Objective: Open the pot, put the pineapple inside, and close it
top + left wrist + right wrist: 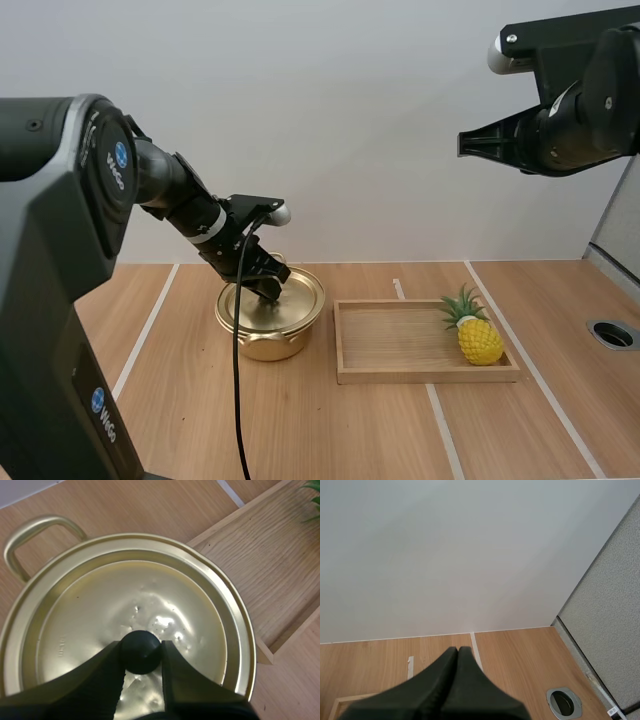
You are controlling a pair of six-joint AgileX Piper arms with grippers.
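A golden pot (270,325) stands left of centre on the table with its lid (135,625) on. My left gripper (270,288) is down on the lid, and its two black fingers (107,672) pinch the lid's black knob (141,651). A yellow pineapple (478,335) with green leaves lies at the right end of the wooden tray (400,345). My right gripper (470,143) hangs high above the table's right side, fingers (452,672) lying together as one dark wedge with nothing in them.
The tray's corner (265,575) lies close beside the pot. One pot handle (35,537) sticks out on the side away from the tray. White tape lines (440,420) cross the table. A round metal grommet (612,334) sits at the table's right edge.
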